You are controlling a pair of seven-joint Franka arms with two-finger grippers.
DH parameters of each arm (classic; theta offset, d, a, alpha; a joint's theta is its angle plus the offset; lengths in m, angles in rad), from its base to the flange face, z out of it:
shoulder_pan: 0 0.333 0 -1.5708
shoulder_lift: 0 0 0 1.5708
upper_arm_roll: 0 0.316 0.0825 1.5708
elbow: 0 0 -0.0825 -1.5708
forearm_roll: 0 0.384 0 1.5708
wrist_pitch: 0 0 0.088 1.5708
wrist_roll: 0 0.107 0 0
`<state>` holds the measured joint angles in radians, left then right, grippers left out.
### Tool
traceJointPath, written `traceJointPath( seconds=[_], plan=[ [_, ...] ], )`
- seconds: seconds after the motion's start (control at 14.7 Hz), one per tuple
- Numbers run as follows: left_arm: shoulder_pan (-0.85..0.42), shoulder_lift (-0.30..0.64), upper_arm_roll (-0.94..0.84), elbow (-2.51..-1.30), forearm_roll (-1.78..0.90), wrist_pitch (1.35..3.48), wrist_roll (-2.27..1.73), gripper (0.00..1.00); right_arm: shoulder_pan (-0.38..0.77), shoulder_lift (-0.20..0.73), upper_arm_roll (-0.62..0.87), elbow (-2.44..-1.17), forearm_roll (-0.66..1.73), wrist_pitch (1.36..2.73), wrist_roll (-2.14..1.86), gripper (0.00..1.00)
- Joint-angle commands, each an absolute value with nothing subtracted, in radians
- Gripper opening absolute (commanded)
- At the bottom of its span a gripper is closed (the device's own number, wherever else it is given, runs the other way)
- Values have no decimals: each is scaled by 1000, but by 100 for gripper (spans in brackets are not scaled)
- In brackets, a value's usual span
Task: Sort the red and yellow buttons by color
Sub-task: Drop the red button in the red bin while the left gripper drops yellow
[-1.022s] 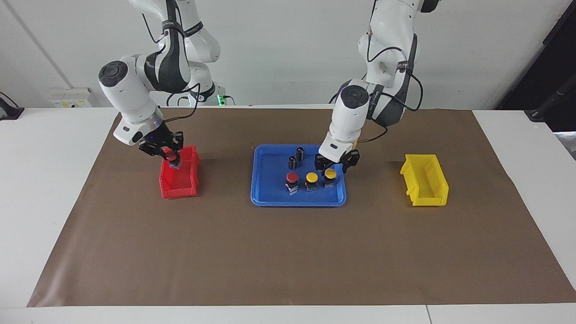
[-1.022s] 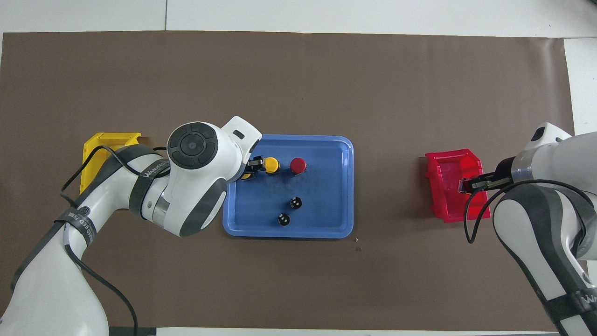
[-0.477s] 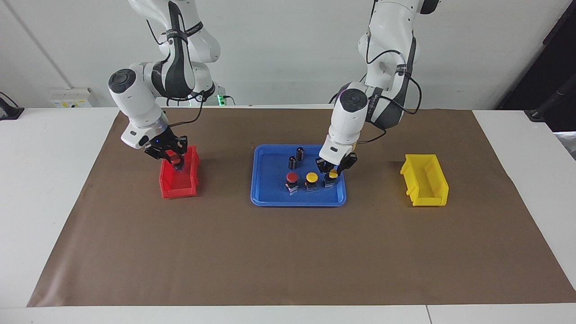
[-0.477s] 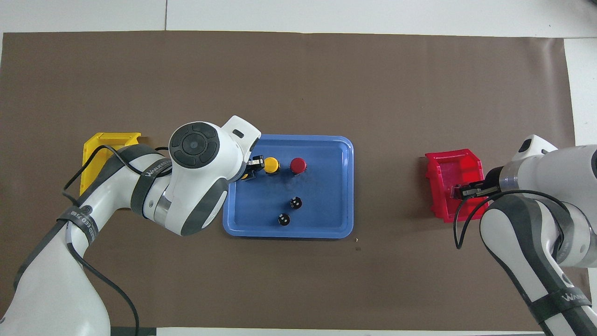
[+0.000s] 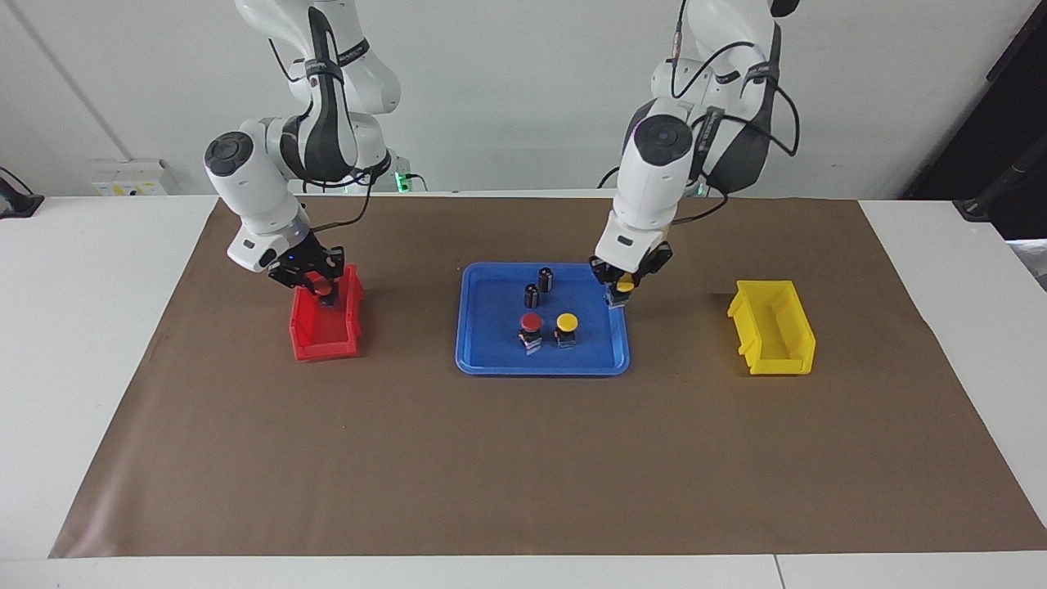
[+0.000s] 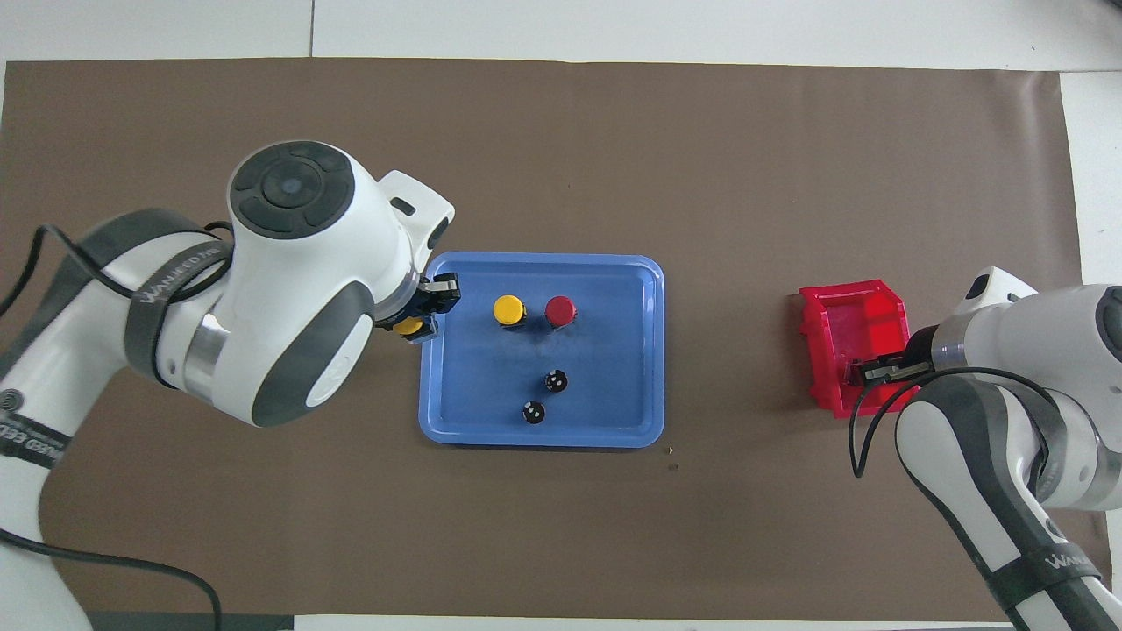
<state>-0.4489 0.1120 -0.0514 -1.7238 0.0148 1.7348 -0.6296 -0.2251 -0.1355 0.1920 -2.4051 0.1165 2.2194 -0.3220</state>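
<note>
Right gripper (image 5: 321, 288) clamps a red-capped push-button switch (image 5: 325, 290) over the red plastic bin (image 5: 325, 335). Left gripper (image 5: 625, 288) clamps 1 yellow-capped push-button switch (image 5: 625, 287) raised over the blue plastic tray's (image 5: 491, 360) edge; 2 buttons (image 5: 531, 321) (image 5: 566, 321) stand inside.

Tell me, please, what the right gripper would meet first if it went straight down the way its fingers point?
The right gripper, shut on a red button, points down into the red bin. Going straight on, the button would probably meet the bin's floor first, though depth is hard to judge.
</note>
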Motion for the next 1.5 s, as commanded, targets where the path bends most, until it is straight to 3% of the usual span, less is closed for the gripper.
traceJointPath(
  seconds=[0.0, 0.2, 0.41, 0.61, 0.82, 1.43],
  plan=[
    [-274, 42, -51, -1726, 29, 1668, -464, 1, -238, -176, 196, -2466, 147, 2272, -367, 15],
    [-83, 5, -51, -1794, 104, 1672, -219, 1, -238, -186, 196, -2485, 147, 2293, -368, 17],
    [24, -35, -49, -1900, 135, 1825, 39, 1, -238, -186, 196, -2488, 147, 2293, -362, 26],
    [54, -58, -51, -1989, 135, 1917, 107, 1, -238, -187, 196, -2488, 147, 2293, -362, 32],
    [51, -70, -51, -2078, 135, 1988, 106, 1, -238, -186, 196, -2488, 147, 2293, -360, 53],
    [37, -66, -54, -2210, 133, 2143, 63, 1, -232, -173, 196, -2444, 147, 2275, -364, 55]
  ],
)
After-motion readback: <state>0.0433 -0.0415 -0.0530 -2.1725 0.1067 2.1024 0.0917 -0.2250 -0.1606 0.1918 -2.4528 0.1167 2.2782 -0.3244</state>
